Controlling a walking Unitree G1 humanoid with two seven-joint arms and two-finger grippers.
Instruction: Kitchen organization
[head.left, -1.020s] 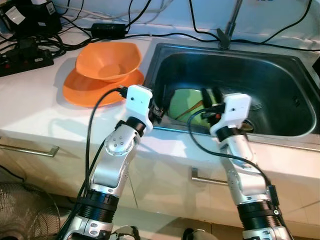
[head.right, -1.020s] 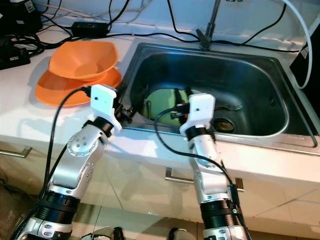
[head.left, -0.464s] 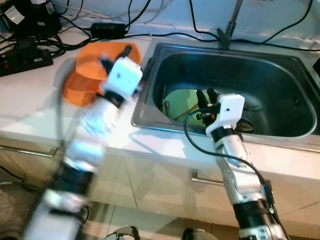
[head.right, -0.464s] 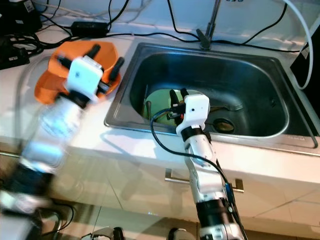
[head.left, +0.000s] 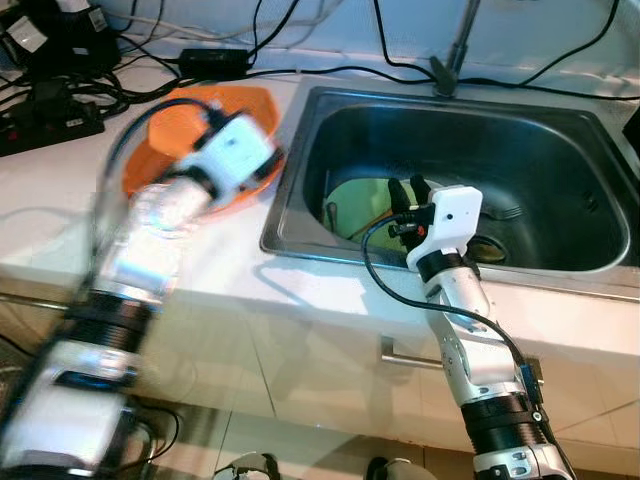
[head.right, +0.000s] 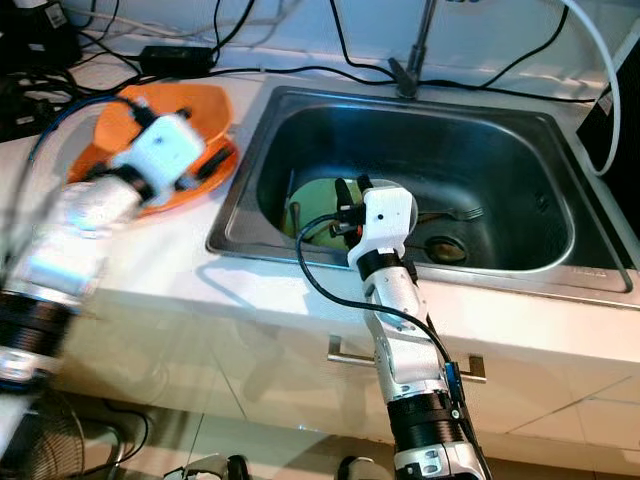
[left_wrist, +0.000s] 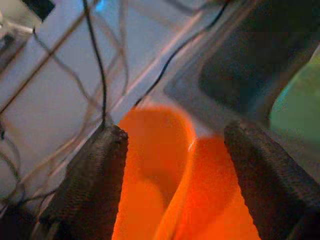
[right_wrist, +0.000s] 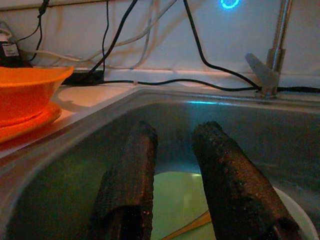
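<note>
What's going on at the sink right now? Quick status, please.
Left gripper open over the orange bowl on its plate. Right gripper open above the green plate in the sink. Nothing held.

Kitchen counter with a steel sink, cables trailing along the wall.

A white countertop (head.left: 60, 210) is running around the steel sink (head.left: 560, 150), with a faucet (head.left: 455, 45) rising behind it. Left of the sink, black cables (head.left: 150, 75) and a power strip (head.left: 45, 118) are lying along the pale wall. Below the sink, cabinet fronts with metal handles (head.left: 400, 357) are facing a tiled floor (head.left: 300, 450).
</note>
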